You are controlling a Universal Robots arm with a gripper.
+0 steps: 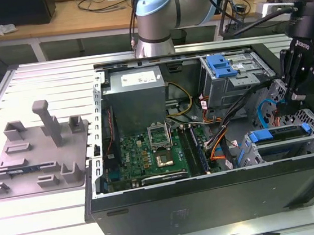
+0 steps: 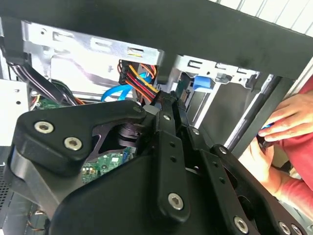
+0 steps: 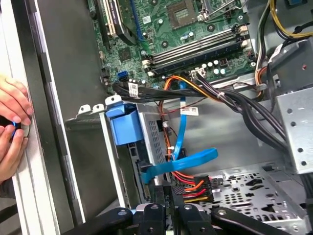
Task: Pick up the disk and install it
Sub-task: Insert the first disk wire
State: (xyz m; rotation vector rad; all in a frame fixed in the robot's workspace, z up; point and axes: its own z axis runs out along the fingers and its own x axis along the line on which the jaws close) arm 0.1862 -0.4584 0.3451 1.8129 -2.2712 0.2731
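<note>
The disk (image 1: 278,134), silver with a blue carrier frame, sits slotted in the lower grey drive cage (image 1: 313,145) at the exterior view's right of the open computer case. In the first wrist view the disk (image 3: 151,141) stands in that cage with its blue end (image 3: 122,128) facing out. My gripper (image 1: 292,100) hangs just above and behind the disk, apart from it. Its fingers (image 3: 159,195) are nearly shut, most likely on something thin, close to a bundle of red and orange cables (image 3: 190,186) and a blue flat cable (image 3: 183,160).
A blue bracket (image 1: 221,65) tops the upper drive cage. The motherboard (image 1: 155,154) and power supply (image 1: 135,97) fill the case's middle. A person's hands (image 3: 12,127) rest at the case's outer wall. A grey fixture plate (image 1: 36,156) lies on the table at the exterior view's left.
</note>
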